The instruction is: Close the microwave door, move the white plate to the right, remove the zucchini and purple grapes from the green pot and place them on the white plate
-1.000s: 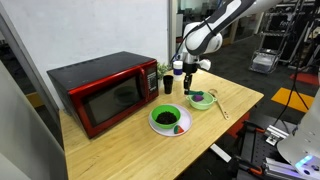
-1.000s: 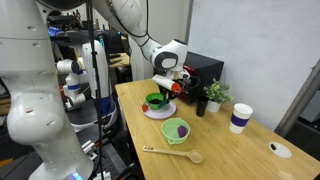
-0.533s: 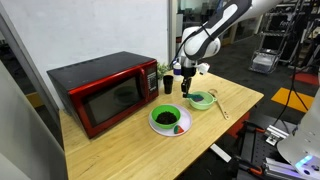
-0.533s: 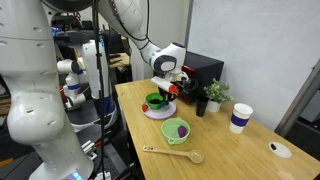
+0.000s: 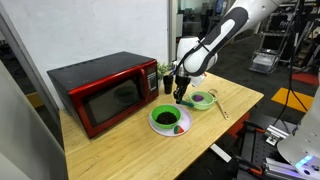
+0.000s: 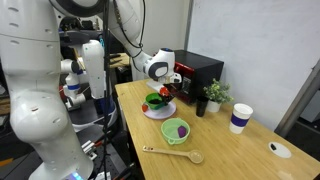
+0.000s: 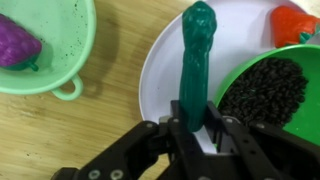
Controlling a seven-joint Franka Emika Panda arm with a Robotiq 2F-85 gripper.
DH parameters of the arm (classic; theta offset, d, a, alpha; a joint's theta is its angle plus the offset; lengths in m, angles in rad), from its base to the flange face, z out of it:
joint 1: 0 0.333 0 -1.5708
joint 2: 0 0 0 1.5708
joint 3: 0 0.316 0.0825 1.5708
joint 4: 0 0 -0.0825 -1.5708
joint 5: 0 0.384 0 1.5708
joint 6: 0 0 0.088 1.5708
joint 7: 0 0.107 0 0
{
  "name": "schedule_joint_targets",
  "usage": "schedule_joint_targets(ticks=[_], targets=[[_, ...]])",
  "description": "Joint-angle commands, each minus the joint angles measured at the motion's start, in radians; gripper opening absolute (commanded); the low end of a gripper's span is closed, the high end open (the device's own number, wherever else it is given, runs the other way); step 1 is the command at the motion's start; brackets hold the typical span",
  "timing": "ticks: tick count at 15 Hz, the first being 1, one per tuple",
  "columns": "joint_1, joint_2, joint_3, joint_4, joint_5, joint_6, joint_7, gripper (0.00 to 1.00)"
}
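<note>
1. The zucchini (image 7: 197, 60) is out of the green pot (image 7: 70, 40) and clamped by one end in the gripper (image 7: 196, 135), whose jaws are clenched on it. It hangs lengthwise over the white plate (image 7: 160, 70); whether its free tip touches the plate I cannot tell.
2. The purple grapes (image 7: 18, 48) lie in the pot, just left of the plate in the wrist view. The microwave door (image 5: 108, 100) is shut, so this looks like the first of the two placements, with the grapes left to fetch.
3. Room is the main risk. A bright green bowl (image 7: 240, 65) of dark contents and a red piece (image 7: 295, 25) fill the plate's right side, leaving only a bare strip on the left.
4. Let go from too high, the long rounded piece could tip, roll over the rim onto the table, or fall against the bowl.
5. Pressing down too far could shove the plate or tilt the bowl.
6. A drift to the right before release would drop it into the bowl.
</note>
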Motion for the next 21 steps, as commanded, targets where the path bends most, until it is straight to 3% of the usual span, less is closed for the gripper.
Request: schedule_joint_targets(ticks=[1,9,21], targets=[[0.033,0.006,-0.02,-0.031,-0.087,0.075,0.136,0.07],[0.06,0.018,-0.076,-0.057,-0.22,0.112,0.336,0.07],[0.095,0.07,-0.089,-0.08,-0.216,0.18,0.451,0.07]])
